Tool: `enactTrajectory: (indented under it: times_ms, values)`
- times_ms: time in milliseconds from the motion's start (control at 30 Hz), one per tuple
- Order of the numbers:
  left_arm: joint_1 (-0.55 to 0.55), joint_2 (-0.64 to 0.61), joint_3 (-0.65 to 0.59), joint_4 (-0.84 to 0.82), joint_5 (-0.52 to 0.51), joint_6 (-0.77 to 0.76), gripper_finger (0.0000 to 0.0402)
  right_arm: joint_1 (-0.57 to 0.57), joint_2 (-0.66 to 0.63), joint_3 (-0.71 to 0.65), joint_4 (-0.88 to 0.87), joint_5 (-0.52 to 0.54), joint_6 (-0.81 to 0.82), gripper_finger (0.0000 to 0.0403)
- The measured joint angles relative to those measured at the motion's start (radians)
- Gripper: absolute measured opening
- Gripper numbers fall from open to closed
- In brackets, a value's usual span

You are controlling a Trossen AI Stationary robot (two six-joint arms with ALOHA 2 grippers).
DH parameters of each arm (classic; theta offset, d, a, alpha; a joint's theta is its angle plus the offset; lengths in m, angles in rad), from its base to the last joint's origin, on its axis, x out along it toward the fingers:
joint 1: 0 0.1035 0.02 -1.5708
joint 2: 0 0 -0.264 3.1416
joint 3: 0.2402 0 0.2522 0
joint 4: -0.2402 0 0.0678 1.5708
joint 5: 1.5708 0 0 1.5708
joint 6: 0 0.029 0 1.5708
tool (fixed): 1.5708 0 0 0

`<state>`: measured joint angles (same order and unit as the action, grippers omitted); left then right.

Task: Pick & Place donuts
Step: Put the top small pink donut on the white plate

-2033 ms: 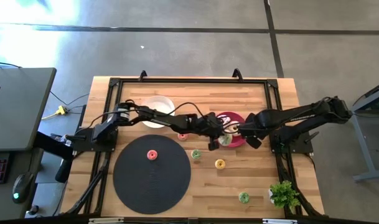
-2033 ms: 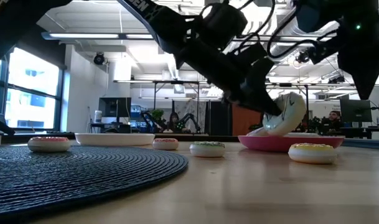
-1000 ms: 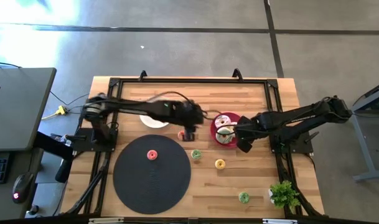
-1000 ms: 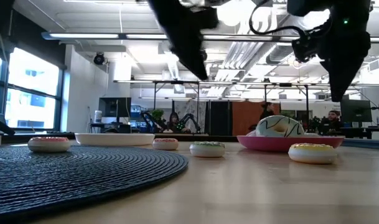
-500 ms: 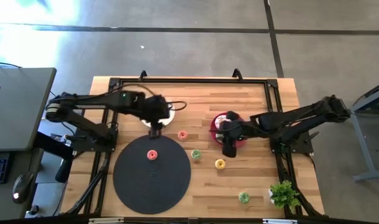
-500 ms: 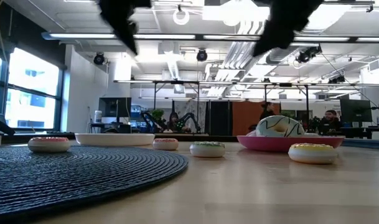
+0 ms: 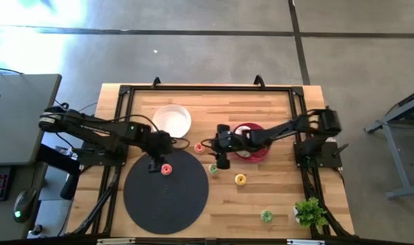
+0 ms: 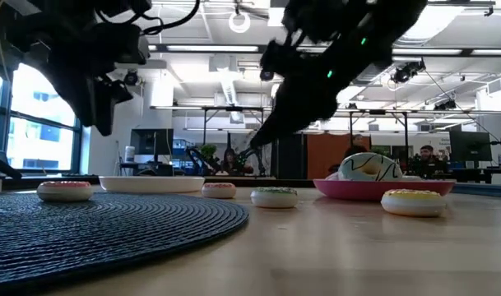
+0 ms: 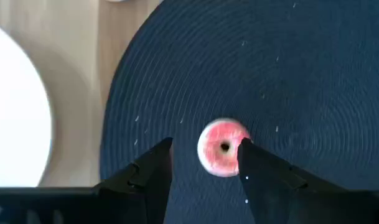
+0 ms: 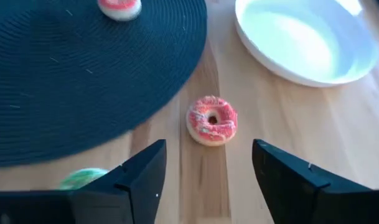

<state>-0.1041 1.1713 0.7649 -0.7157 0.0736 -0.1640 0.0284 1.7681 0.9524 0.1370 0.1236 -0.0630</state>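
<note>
1. At least two donuts are lying in the pink plate (image 7: 261, 154), so at least one placement appears finished; the white plate (image 7: 173, 119), on the far side of the round black mat (image 7: 166, 192), is holding nothing.
2. Five small donuts are lying loose and appear to be what is left. One red-pink donut (image 7: 166, 169) is sitting on the mat, near its far edge. A pink sprinkled donut (image 7: 199, 148) is resting on bare wood just beyond the mat's far-right edge. A green donut (image 7: 214, 169) is lying just off the mat's right edge, a yellow donut (image 7: 240, 180) a little farther right, and a second green donut (image 7: 266, 216) well to the right, near the small potted plant (image 7: 309, 212).
3. The left gripper (image 9: 205, 162) is hanging spread over the mat, its fingers straddling the red-pink donut without visibly touching it and grasping nothing.
4. The right gripper (image 10: 208, 171) is hovering released beyond the mat's right edge, pointing at the pink sprinkled donut and carrying nothing.
5. Appearance: the pink sprinkled donut is showing a clear centre hole and speckled icing; the mat donut is looking glossy red-pink with a small dark hole; one plated donut is larger, with dark markings on its white icing.
</note>
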Motion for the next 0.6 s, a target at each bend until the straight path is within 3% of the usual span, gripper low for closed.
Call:
enactTrajectory:
  times_ms: [267, 433, 600]
  values:
    - [-0.022, 0.0, -0.039, 0.038, -0.032, -0.003, 0.0172, -0.052, 0.209, 0.098, 0.129, -0.127, -0.007, 0.0221]
    - [-0.021, 0.0, -0.039, 0.043, -0.032, -0.001, 0.0172, -0.068, 0.321, 0.196, 0.136, -0.061, -0.025, 0.0221]
    - [-0.021, 0.0, -0.039, 0.035, -0.03, -0.001, 0.0172, -0.086, 0.346, 0.234, 0.062, -0.057, -0.049, 0.022]
